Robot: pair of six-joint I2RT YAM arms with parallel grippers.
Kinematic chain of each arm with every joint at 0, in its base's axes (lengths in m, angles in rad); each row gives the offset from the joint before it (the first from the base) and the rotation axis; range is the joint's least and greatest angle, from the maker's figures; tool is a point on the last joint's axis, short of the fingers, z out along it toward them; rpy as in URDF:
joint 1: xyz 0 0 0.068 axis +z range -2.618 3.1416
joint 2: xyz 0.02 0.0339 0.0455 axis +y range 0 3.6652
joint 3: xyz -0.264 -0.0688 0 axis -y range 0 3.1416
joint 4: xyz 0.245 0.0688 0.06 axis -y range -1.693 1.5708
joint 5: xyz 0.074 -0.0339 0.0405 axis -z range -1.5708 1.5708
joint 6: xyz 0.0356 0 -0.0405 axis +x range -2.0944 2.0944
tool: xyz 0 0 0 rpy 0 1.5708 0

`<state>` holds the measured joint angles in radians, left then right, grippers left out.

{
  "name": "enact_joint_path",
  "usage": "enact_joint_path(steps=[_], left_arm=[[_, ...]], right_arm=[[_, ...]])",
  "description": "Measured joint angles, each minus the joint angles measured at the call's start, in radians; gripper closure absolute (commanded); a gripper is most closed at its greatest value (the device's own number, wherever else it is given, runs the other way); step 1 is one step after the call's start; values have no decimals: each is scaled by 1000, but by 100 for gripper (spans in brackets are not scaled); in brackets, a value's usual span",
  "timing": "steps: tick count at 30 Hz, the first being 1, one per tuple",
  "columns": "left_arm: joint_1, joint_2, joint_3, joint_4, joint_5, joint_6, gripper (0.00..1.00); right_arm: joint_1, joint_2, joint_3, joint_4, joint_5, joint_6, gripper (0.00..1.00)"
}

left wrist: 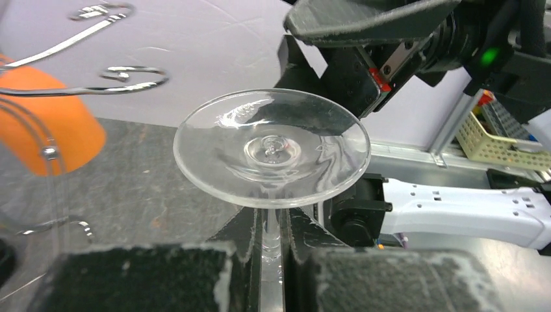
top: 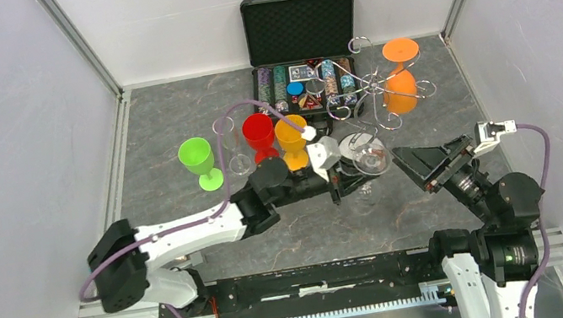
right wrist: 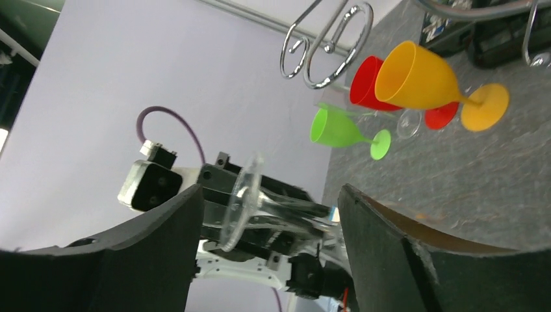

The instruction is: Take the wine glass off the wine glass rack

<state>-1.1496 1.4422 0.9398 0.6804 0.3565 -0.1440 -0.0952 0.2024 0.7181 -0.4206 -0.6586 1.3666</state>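
Observation:
My left gripper is shut on the stem of a clear wine glass and holds it just in front of the silver wire wine glass rack, apart from its hooks. In the left wrist view the glass's round foot stands beyond my fingertips and the stem runs between them at my left gripper. An orange glass hangs upside down on the rack. My right gripper is open and empty, facing the clear glass, a short way to its right.
Green, clear, red and yellow-orange glasses stand in a row left of the rack. An open black case with poker chips sits behind. Rack hooks hang close behind my right gripper.

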Motion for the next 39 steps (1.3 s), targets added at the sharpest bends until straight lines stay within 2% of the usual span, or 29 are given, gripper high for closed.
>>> enact_joint_path(steps=[5, 7, 10, 14, 19, 25, 31, 34, 37, 39], left_arm=[[0, -180, -40, -106, -116, -1, 98], [0, -273, -38, -165, -169, -3, 98], [0, -377, 7, -298, -254, -16, 98], [1, -438, 88, -449, -382, -32, 98], [54, -472, 159, -612, -505, -66, 98], [241, -446, 272, -755, -499, -164, 98], [442, -378, 362, -767, -413, -305, 98], [508, -341, 381, -724, -383, -384, 98], [534, -325, 381, -682, -377, -443, 98], [543, -317, 381, -645, -377, -475, 98]], right_arm=[[0, 13, 21, 16, 31, -84, 17], [0, 31, 26, 47, 28, -111, 25], [-8, 61, 40, 121, 18, -132, 27], [-35, 97, 112, 208, 11, -137, 24], [-45, 122, 163, 407, -20, -116, 19], [-45, 272, 258, 570, -62, -111, 18], [-45, 426, 272, 719, 6, -77, 18], [-31, 509, 262, 787, 26, -51, 16], [60, 583, 262, 816, 71, -66, 15], [180, 632, 264, 824, 107, -94, 16]])
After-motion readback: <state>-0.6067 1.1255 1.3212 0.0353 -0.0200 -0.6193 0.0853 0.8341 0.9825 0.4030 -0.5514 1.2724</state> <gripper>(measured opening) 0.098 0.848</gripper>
